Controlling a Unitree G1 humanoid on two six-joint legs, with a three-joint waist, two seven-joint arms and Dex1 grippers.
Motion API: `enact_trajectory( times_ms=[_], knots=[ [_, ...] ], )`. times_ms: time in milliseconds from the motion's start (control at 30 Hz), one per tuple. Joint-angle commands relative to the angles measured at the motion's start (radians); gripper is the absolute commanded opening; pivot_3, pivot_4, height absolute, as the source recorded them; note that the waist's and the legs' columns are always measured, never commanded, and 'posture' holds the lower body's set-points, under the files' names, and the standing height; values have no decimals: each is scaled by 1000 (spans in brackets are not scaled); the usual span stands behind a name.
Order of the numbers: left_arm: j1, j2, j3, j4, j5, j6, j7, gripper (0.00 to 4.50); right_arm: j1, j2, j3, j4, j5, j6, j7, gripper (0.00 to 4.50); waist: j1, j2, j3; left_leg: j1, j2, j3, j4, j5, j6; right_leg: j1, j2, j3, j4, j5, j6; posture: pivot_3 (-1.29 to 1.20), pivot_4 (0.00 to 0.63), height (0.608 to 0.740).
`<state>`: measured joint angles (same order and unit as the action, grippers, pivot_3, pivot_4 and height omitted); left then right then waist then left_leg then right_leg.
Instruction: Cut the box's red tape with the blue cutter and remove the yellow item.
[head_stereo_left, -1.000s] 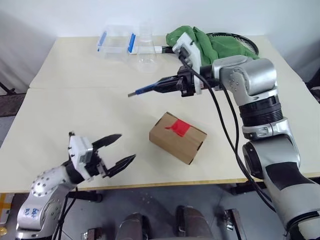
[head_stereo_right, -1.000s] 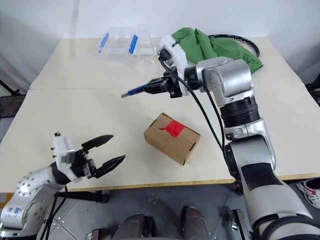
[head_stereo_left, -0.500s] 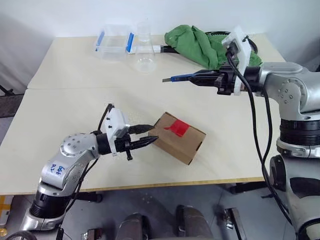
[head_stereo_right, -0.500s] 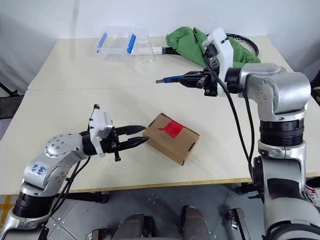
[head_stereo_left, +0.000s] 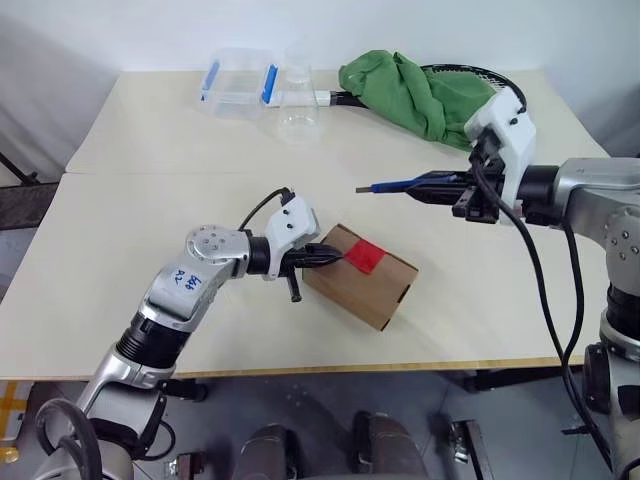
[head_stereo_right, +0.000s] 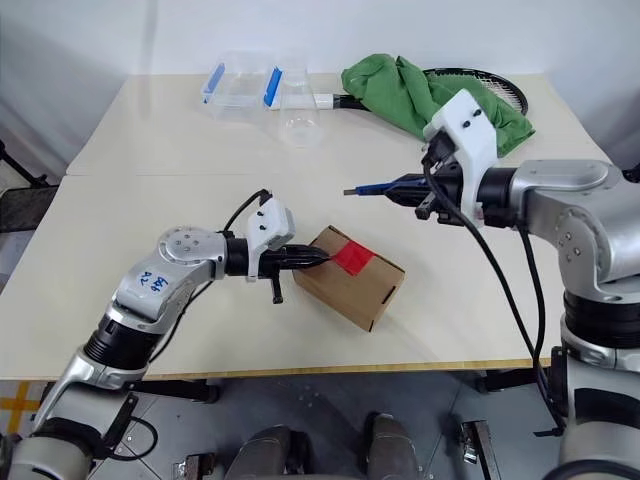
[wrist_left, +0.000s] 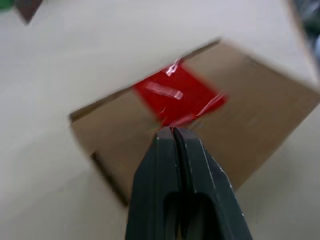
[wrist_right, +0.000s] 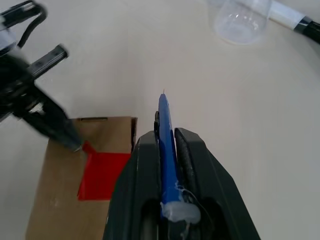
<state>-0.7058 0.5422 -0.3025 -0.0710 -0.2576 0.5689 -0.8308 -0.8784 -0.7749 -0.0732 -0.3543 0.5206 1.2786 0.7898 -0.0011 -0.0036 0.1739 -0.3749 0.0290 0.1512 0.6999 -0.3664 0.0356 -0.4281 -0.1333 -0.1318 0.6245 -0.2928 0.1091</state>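
Cream table (head_stereo_left: 130, 260): smooth and matt, it is carrying everything.
Box (head_stereo_left: 385, 290): brown corrugated cardboard, lying at 6 o'clock of the table centre.
Left gripper (head_stereo_left: 335, 257): fingers are pressing together, tips on the box top at the tape's edge.
Right gripper (head_stereo_left: 440, 187): it is clamping the blue cutter (head_stereo_left: 395, 185), slim, at 2 o'clock of the box.
Red tape (head_stereo_left: 366, 255): glossy; I think the box must be steadied before cutting.

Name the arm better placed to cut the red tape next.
Right. Its fingers are shut on the blue cutter, blade aimed left, past the back of the box. The left gripper, shut with its tips at the red tape, holds no tool; it might steady the box.
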Motion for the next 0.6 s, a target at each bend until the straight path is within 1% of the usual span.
enact_trajectory(
  times_ms=[33, 100, 233, 433, 600],
  knots=[
    [-41, 10, -32, -2, 44, 44, -22, 41, -3, -4, 1, -54, 28, 13, -26, 146, 0, 0, 0, 0, 0, 0, 0, 0, 0, 0, 0, 0, 0, 0, 0, 0, 150, 740],
    [-53, 8, -48, 2, 56, 70, -33, 41, -2, 1, 17, -57, 34, 15, -36, 146, 1, 0, 0, 0, 0, 0, 0, 0, 0, 0, 0, 0, 0, 0, 0, 0, 150, 740],
    [-62, -16, -68, 28, 102, 68, -7, 41, -4, -11, 54, -59, 49, 14, -36, 146, 3, 0, 0, 0, 0, 0, 1, 0, 0, 0, 0, 0, 0, 0, 0, 0, 150, 740],
    [-72, -28, -65, 37, 129, 100, 5, 41, 1, -16, 67, -56, 77, 30, -37, 146, 4, 0, 0, 0, 1, -1, 2, 0, 0, 1, 0, 0, 0, 0, 0, 0, 150, 740],
    [-81, -40, -48, 50, 131, 95, 7, 41, 42, -31, 87, -14, 57, -4, -38, 146, 4, -1, 0, 1, 1, -1, 2, 0, 0, 2, -1, 0, 1, 0, 0, 0, 150, 740]
  ],
)
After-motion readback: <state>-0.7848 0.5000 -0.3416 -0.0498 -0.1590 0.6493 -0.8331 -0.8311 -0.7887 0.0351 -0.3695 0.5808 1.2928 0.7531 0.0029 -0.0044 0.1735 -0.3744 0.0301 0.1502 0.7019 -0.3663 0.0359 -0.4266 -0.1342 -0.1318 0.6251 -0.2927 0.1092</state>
